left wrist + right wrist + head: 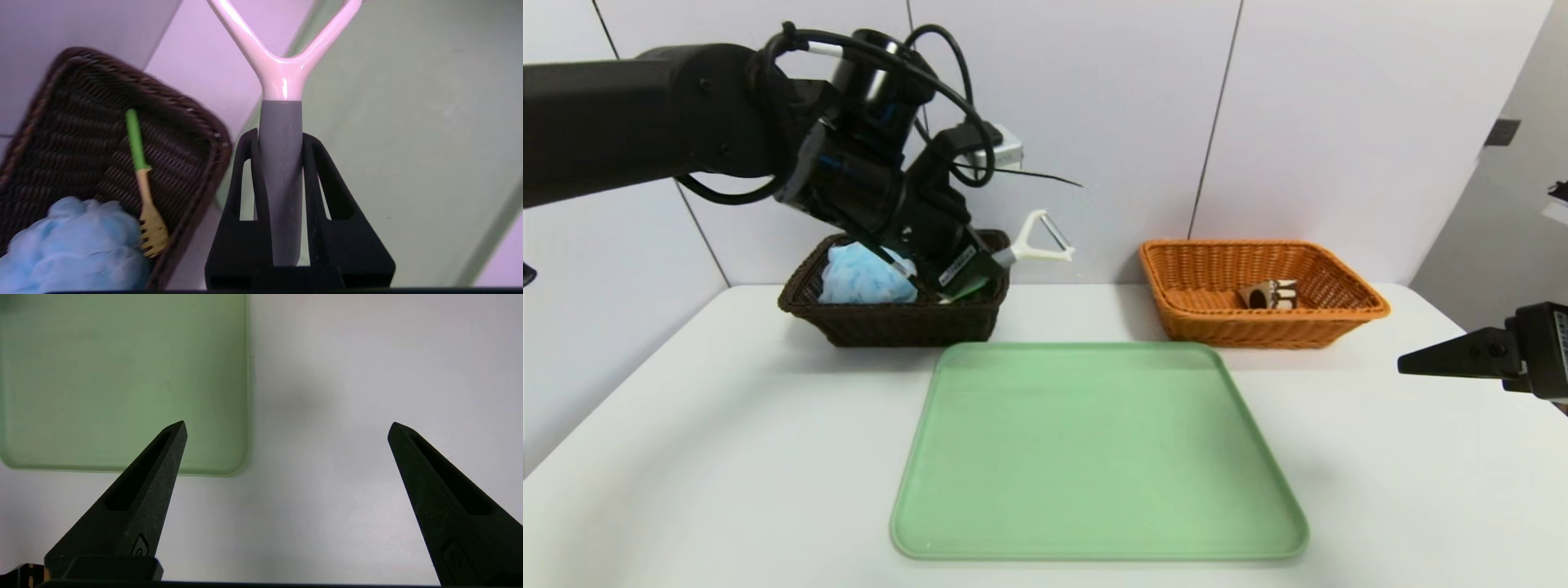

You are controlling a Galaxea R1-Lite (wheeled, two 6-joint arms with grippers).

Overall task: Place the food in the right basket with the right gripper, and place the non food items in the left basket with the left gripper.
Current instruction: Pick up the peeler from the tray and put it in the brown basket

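Observation:
My left gripper (995,263) (281,135) is shut on the grey handle of a peeler (1043,239) (282,77), whose white Y-shaped head points away from the arm. It hangs above the right end of the dark brown left basket (890,328) (220,148). In that basket lie a blue bath sponge (866,278) (73,245) and a green-handled fork (141,171). The orange right basket (1258,328) holds a brown and white food piece (1270,294). My right gripper (1445,359) (287,424) stands open over the bare table at the far right, nothing between its fingers.
A green tray (1094,457) (122,375) lies in the middle of the white table (727,457), in front of both baskets, with nothing on it. A white wall stands close behind the baskets.

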